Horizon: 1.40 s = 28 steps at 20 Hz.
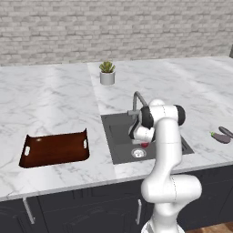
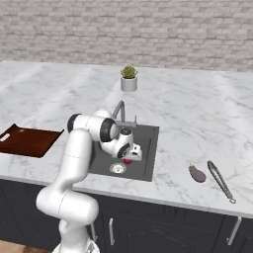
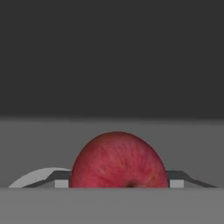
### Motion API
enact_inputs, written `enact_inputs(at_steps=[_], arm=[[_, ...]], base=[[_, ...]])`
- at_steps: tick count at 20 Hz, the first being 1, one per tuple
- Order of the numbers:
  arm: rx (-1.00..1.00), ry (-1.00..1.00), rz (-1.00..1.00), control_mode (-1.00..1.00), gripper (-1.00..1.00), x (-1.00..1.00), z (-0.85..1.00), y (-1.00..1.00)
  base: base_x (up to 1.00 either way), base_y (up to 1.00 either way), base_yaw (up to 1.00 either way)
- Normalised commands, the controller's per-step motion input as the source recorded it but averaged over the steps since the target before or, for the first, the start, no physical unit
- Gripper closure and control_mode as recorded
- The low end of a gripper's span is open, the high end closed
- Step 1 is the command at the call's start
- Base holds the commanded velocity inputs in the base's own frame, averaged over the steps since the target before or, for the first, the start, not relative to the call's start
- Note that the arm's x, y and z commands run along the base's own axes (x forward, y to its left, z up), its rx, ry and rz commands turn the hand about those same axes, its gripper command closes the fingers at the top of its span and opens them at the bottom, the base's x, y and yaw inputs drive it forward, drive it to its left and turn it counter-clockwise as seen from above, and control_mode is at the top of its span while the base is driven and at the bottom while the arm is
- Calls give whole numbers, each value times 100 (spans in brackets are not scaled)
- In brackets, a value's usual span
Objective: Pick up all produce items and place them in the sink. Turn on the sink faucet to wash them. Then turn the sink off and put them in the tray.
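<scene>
down in the sink (image 1: 119, 136), the arm has its hand low over the basin floor, close to the round silver drain (image 1: 138, 153). the fingers (image 2: 129, 159) stand wide on either side of the round red fruit (image 3: 118, 159), which the hand view has close up between them. whether they are pressing on it or have just let it go i cannot tell; the fruit sits so low that it looks to be resting on the sink floor or nearly so. that placing makes sense: the fruit has to lie in the basin so the water can run over it.

the sink faucet (image 1: 138, 100) rises at the back edge of the basin, just behind the hand, its spout reaching over the sink, and no water shows. the purple vegetable (image 2: 197, 173) is on the bench to the right of the sink, well apart from the basin, with a pair of metal tongs (image 2: 220, 181) lying just beside it. so by my reading only one of the two pieces has reached the sink, and the other must be fetched before any washing.

the tray (image 1: 55, 149) waits on the bench to the left of the sink with nothing in it, ready for the washed pieces. a potted succulent (image 1: 107, 73) stands behind the faucet and plays no part.
</scene>
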Motion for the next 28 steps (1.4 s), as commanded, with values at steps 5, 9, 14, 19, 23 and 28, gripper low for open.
enact_inputs(at_steps=[5, 9, 14, 19, 23, 28], arm=[[0, 10, 0, -100, -100, 5, -9, 7], [0, 1, 0, -100, -100, -1, 2, 8], [0, -2, 0, -100, -100, -18, 31, 2], [0, -8, 0, -100, -100, -31, 47, -2], [0, -7, -1, -100, -100, -33, 60, -6], [0, -4, -4, -100, -100, -30, 66, -19]], base=[[0, 0, 0], [0, 0, 0], [0, 0, 0], [0, 0, 0], [0, 0, 0], [0, 0, 0]])
